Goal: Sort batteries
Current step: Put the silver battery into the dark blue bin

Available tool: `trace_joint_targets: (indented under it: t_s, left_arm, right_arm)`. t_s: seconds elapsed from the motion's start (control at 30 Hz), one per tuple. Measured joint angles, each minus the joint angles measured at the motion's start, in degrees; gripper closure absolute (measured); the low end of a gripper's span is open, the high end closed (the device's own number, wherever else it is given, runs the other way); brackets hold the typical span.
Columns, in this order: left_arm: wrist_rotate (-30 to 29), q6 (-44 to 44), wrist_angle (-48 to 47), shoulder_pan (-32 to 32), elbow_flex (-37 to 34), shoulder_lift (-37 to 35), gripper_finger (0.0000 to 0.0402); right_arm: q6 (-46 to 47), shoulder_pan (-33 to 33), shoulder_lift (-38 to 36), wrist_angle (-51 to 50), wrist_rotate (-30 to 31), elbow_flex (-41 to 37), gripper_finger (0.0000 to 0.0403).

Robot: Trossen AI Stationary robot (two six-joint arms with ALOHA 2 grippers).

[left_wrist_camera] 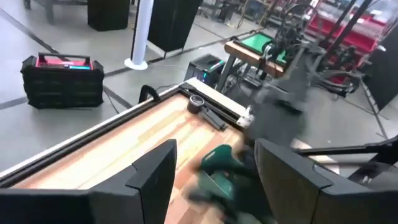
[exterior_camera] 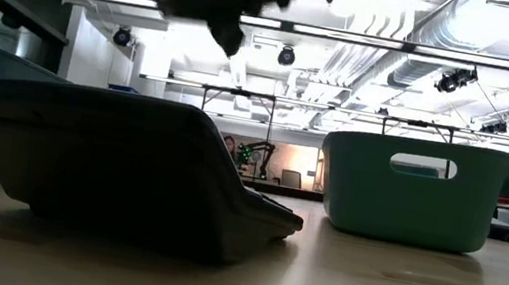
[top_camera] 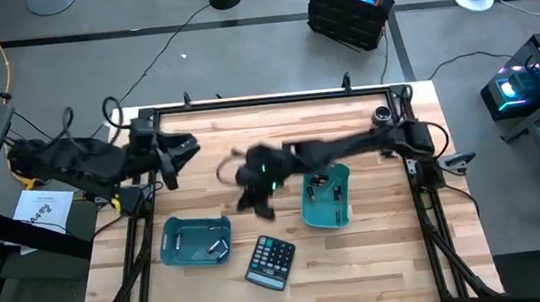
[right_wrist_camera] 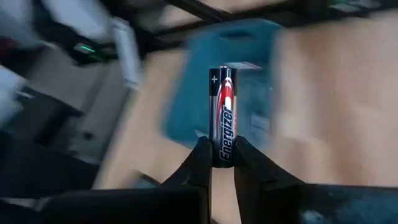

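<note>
My right gripper (right_wrist_camera: pixel 222 155) hangs over the middle of the table (top_camera: pixel 260 194), above and just beyond the calculator (top_camera: pixel 270 262), shut on one battery (right_wrist_camera: pixel 222 106). That battery is black and silver with a red flash. It is too small to show in the high view. In the low view the right gripper (exterior_camera: pixel 226 27) shows dark and blurred at the top. My left gripper (left_wrist_camera: pixel 217 180) waits open at the table's far left (top_camera: pixel 178 156), holding nothing. Silvery batteries (top_camera: pixel 215 245) lie in the left teal bin (top_camera: pixel 171 244), and others (top_camera: pixel 337 200) lie in the right teal bin (top_camera: pixel 308 207). My right gripper pinches the battery's flat end (right_wrist_camera: pixel 222 148) between its two fingertips, one finger (right_wrist_camera: pixel 200 155) on each side. The battery stands out beyond the fingertips, in line with them, its plus end (right_wrist_camera: pixel 222 70) farthest away. It is lifted clear of the table and the bins.
The dark calculator (exterior_camera: pixel 130 164) lies near the front edge between the two bins and fills the low view's foreground, with the right bin (exterior_camera: pixel 409 191) behind it. A dark roll (top_camera: pixel 382 114) sits at the far right corner. Bare wood shows along the table's far side.
</note>
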Motion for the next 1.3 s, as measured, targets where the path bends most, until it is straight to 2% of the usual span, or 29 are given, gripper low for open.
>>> trace_joint_targets:
  t_s: [0.1,0.2,0.43,0.6,0.8,0.93,1.07,1.17,1.3]
  left_arm:
    - [0.1,0.1,0.1,0.0,0.0,1.6,0.0193]
    - [0.6,2.2,0.7,0.0,0.0,2.7,0.0193]
    - [8.8,8.9,7.4,0.0,0.0,2.6,0.0193]
    - [11.9,13.4,14.4,-1.0,0.0,2.4,0.0193]
    - [11.7,17.1,18.9,-2.0,0.0,2.4,0.0193]
    - [11.2,17.1,19.0,-2.4,0.0,2.0,0.0193]
    - [10.0,16.3,19.1,-2.4,0.0,1.8,0.0193]
    - [9.3,15.0,18.7,-2.4,0.0,1.8,0.0193]
    - [9.3,12.4,15.0,-2.4,0.0,3.0,0.0193]
  right_arm:
    - [5.5,4.4,1.4,7.2,1.5,0.2,0.0384]
    - [12.0,7.3,4.2,13.5,7.5,0.2,0.0383]
    - [30.3,10.4,11.7,30.3,16.7,0.2,0.0368]
    - [38.3,10.9,14.2,29.1,23.1,0.1,0.0341]
    - [35.6,10.6,13.1,27.6,24.5,0.8,0.0255]
    - [31.3,9.0,12.2,24.2,16.7,3.4,0.0218]
    - [27.1,7.3,12.2,20.4,7.4,6.9,0.0212]
    - [20.1,5.9,10.8,8.6,5.7,10.3,0.0211]
    - [7.6,2.8,7.2,-11.4,14.4,14.3,0.0211]
